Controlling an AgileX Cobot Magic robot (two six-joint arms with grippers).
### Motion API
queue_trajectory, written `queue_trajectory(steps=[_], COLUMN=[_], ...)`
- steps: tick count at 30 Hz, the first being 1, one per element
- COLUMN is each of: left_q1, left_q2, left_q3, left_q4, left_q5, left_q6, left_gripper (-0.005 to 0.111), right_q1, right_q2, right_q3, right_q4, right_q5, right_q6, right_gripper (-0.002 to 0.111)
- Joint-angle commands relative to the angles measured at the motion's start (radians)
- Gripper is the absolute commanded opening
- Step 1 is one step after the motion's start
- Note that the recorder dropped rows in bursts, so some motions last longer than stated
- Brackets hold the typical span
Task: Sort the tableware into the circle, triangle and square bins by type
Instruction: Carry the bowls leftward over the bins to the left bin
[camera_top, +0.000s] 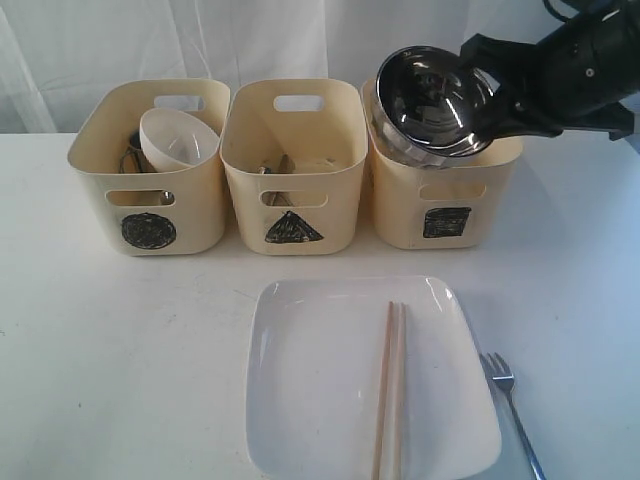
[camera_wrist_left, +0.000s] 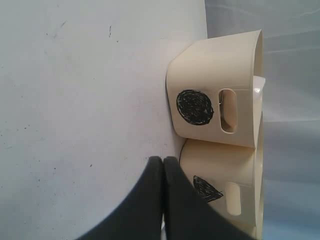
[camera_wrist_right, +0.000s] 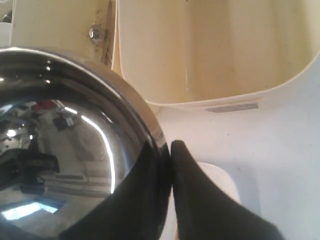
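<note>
Three cream plastic tubs (camera_top: 330, 200), right gripper (camera_wrist_right: 167, 147) pinching the rim of a shiny steel bowl (camera_top: 435, 95) above the square-marked tub (camera_top: 400, 215), left gripper (camera_wrist_left: 163, 160) pressed together over the white counter (camera_wrist_left: 75, 100).

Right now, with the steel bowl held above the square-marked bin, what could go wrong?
The right end effector pinches the steel bowl only at its rim, tilted; smooth steel might slip. The bowl looks nearly as wide as the square bin, so it could catch on the wall when released. The chopsticks lie loose on the white square plate; lifting the plate first could roll them off.
</note>
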Motion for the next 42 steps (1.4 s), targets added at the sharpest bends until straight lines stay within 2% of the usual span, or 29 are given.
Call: queue_trajectory(steps=[1,10,23,31,42], left_q1=[0.004,0.004,0.004,0.004,0.004], left_q2=[-0.005,-0.005,-0.005,-0.005,-0.005], left_q3=[0.000,0.000,0.000,0.000,0.000], left_q4=[-0.005,-0.005,-0.005,-0.005,0.000], left_q5=[-0.003,-0.003,-0.005,-0.006,-0.009], left_q6=[0.005,0.005,0.005,0.007,0.007], left_gripper=[0.000,0.000,0.000,0.000,0.000], right_q1=[0.043,0.175,0.346,0.410,0.455], right_q2=[0.022,0.123,0.371,0.461,0.559], right_q3=[-0.020,-0.069,-0.322,-0.429,-0.566], right_q4=[0.046,0.176,0.254,0.255,0.257], right_q5=[-0.020,-0.115,-0.211,-0.311,-0.345], right_q6=[-0.052,-0.125,-0.171,-0.181,-0.243], right_gripper=[0.000,0.000,0.000,0.000,0.000])
